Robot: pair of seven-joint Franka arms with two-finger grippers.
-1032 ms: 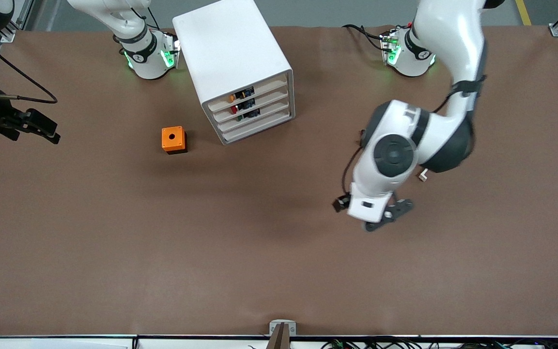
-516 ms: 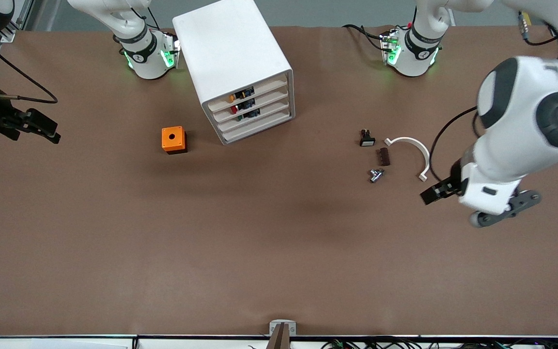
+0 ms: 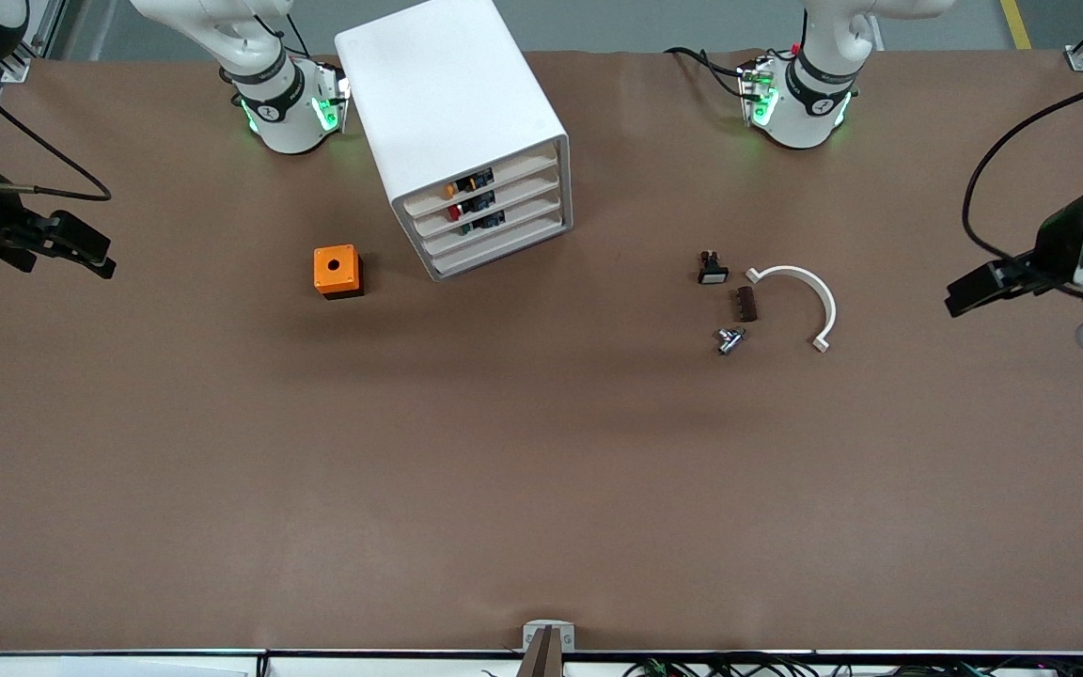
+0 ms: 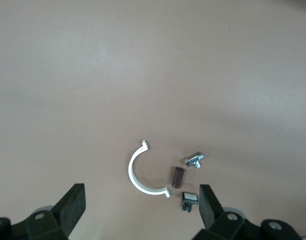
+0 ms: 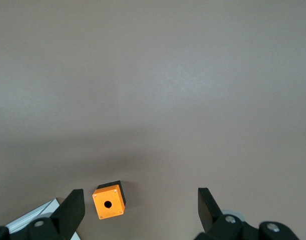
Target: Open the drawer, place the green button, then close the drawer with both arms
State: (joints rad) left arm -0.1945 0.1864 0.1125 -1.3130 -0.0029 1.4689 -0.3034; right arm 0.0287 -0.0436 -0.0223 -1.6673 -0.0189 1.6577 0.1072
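Sitting seemingly inside the drawer (image 3: 493, 224), the button (image 3: 468, 226) lies well apart from both pincers.

Left gripper (image 4: 140, 210) hovers over the table's left-arm end, fingers spread. Right gripper (image 5: 140, 210) likewise spread, over the right-arm end.
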